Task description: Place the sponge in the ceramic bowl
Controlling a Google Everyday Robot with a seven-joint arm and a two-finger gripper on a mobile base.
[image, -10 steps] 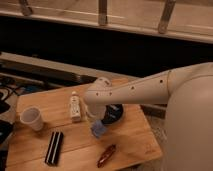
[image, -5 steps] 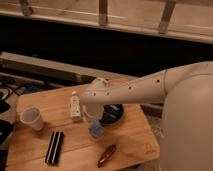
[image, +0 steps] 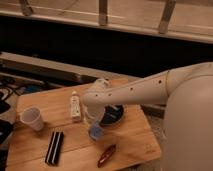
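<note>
The blue-grey sponge [image: 95,132] sits at the tip of my gripper [image: 94,126], just above the wooden table [image: 132,137]. The gripper reaches down from the white arm and is mostly open at the sponge. Directly right of it and slightly farther back stands the black ceramic bowl [image: 114,116], partly covered by the wrist. The sponge is beside the bowl's front left rim, outside it.
A white paper cup [image: 31,119] stands at the table's left. Near the front left lies a black block with two white stripes [image: 54,147]. A white bottle [image: 75,106] is left of the gripper, and a reddish-brown object [image: 106,155] lies at the front edge.
The gripper and sponge have shifted slightly left and stay next to the bowl. Nothing else on the table has moved.
</note>
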